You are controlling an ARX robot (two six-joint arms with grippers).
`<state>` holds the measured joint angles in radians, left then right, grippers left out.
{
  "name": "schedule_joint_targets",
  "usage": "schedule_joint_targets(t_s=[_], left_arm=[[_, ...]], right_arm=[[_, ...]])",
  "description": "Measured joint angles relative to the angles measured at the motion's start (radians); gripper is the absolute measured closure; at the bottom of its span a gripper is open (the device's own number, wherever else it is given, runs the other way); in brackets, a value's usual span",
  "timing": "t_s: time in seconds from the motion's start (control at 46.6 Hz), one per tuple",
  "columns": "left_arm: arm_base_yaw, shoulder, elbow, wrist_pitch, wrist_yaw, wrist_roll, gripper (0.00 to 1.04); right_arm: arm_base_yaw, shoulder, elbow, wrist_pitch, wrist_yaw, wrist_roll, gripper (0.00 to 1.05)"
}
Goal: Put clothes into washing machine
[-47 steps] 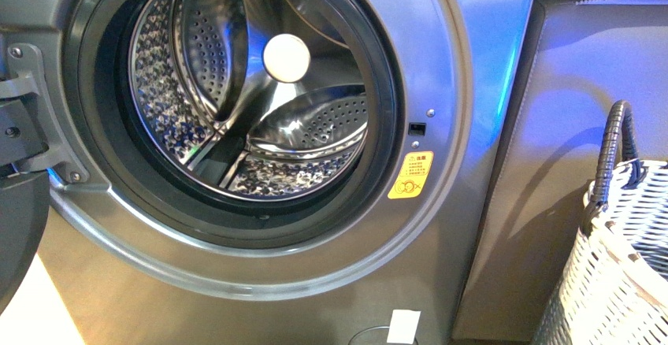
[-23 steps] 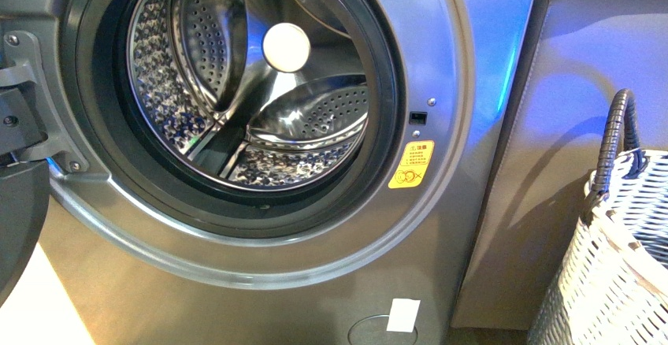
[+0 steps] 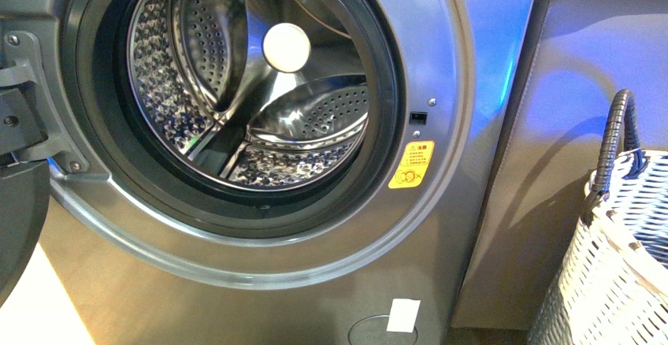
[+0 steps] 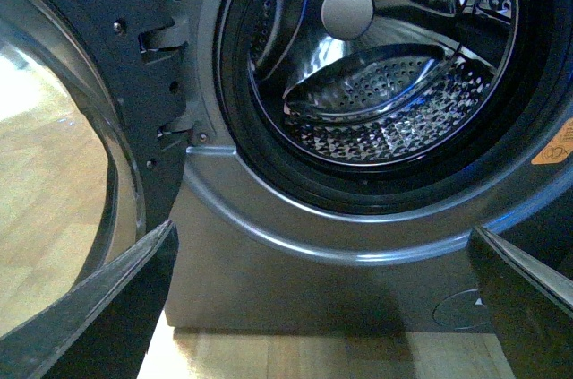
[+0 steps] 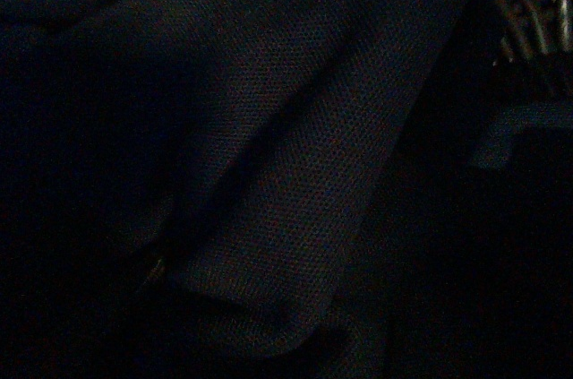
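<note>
My left claw (image 4: 322, 228) is spread wide. Its two dark fingers (image 4: 107, 307) frame the washing machine (image 4: 295, 280) low before the porthole and hold nothing. I judge it sits there, clear of the mouth, so a load can pass. My right claw I cannot make out. Its wrist view is very dim and filled close-up by folds of the clothes (image 5: 295, 191), a dark navy weave, so I cannot tell whether I pinch them (the closeness suggests I am down among them). Further out, the door (image 4: 63, 155) stands swung aside on its hinge. The steel drum (image 3: 260, 109) shows bare, with no cloth in it. The white woven basket (image 3: 622, 274) stands off the machine's right side, probably where the garment lies.
</note>
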<state>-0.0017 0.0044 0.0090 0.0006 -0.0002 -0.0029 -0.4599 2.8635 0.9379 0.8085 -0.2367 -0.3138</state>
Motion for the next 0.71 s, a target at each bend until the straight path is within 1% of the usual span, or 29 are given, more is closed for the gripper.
schedule_joint_targets(t_s=[0.365,0.45,0.472,0.558,0.579,0.601,0.665,0.708], left_arm=[[0.000,0.000,0.000,0.000,0.000,0.000,0.06],[0.000,0.000,0.000,0.000,0.000,0.000,0.06],[0.000,0.000,0.000,0.000,0.000,0.000,0.06],[0.000,0.000,0.000,0.000,0.000,0.000,0.06],[0.000,0.000,0.000,0.000,0.000,0.000,0.07],[0.000,0.000,0.000,0.000,0.000,0.000,0.06],[0.000,0.000,0.000,0.000,0.000,0.000,0.06],[0.000,0.000,0.000,0.000,0.000,0.000,0.06]], right_arm=[[-0.029,0.037,-0.001,0.030,-0.020,0.000,0.08],[-0.031,0.037,-0.005,0.034,-0.026,0.005,0.20],[-0.031,0.037,-0.006,0.034,-0.027,0.006,0.22],[-0.031,0.037,-0.009,0.038,-0.026,0.008,0.35],[-0.031,0.037,-0.009,0.039,-0.026,0.010,0.40],[-0.031,0.037,-0.009,0.039,-0.026,0.010,0.42],[-0.033,0.037,-0.011,0.045,-0.024,0.010,0.52],[-0.033,0.035,-0.014,0.050,-0.024,0.010,0.57]])
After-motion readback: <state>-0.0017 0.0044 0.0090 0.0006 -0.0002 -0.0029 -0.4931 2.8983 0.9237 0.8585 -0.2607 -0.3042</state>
